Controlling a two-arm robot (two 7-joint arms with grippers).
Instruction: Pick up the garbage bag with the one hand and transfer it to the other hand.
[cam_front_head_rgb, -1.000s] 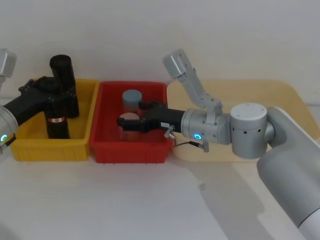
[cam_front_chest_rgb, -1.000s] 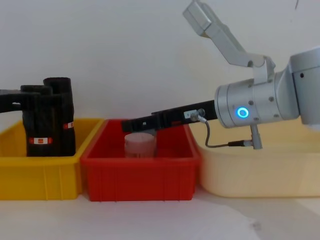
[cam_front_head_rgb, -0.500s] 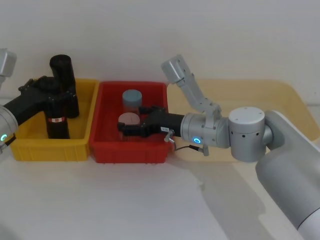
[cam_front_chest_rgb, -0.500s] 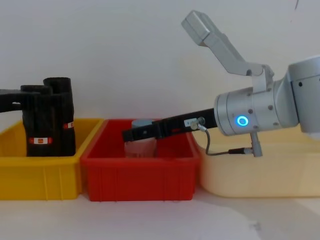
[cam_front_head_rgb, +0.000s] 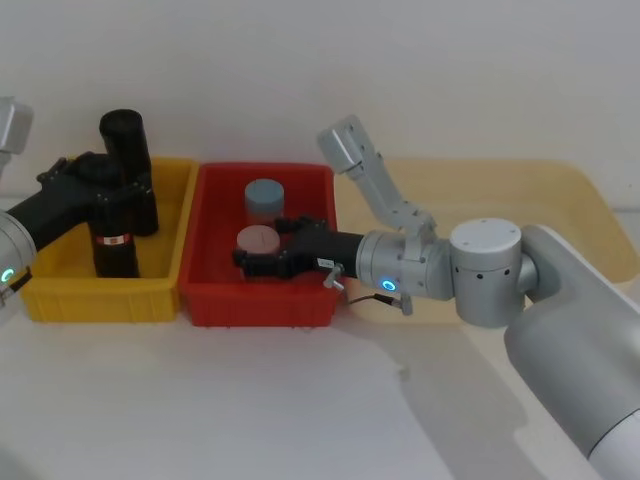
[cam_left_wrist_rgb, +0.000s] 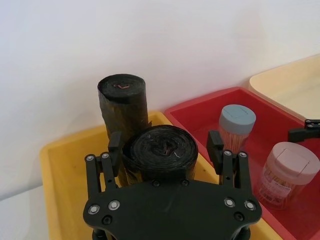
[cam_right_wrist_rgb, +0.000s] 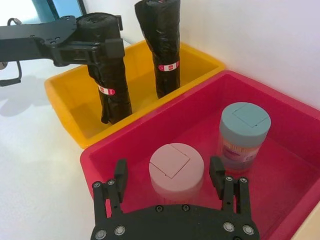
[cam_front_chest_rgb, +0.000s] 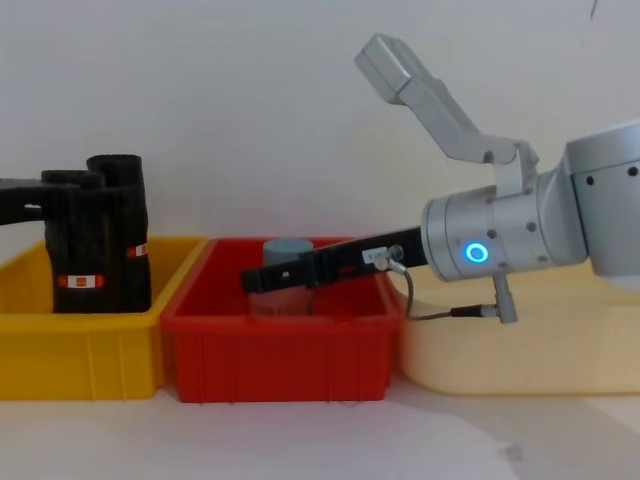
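The garbage bag (cam_front_head_rgb: 115, 243) is a black wrinkled roll with a red-and-white band, standing upright in the yellow bin (cam_front_head_rgb: 100, 300). A second alike roll (cam_front_head_rgb: 124, 150) stands just behind it. My left gripper (cam_front_head_rgb: 118, 195), on the green-ringed arm, is open, with one finger on each side of the front roll's upper part (cam_left_wrist_rgb: 159, 150) and a small gap on one side. My right gripper (cam_front_head_rgb: 262, 243), on the blue-ringed arm, is open low inside the red bin (cam_front_head_rgb: 250, 305). Its fingers (cam_right_wrist_rgb: 120, 172) flank the pink-lidded jar (cam_right_wrist_rgb: 176, 165).
A blue-lidded jar (cam_front_head_rgb: 265, 195) stands behind the pink-lidded one in the red bin. A beige tray (cam_front_head_rgb: 560, 200) lies to the right, under my right arm. The two bins sit side by side, touching. White table stretches in front of them.
My right gripper has dropped lower into the red bin, and its fingers have come down around the pink-lidded jar. The left gripper and the rolls have not moved.
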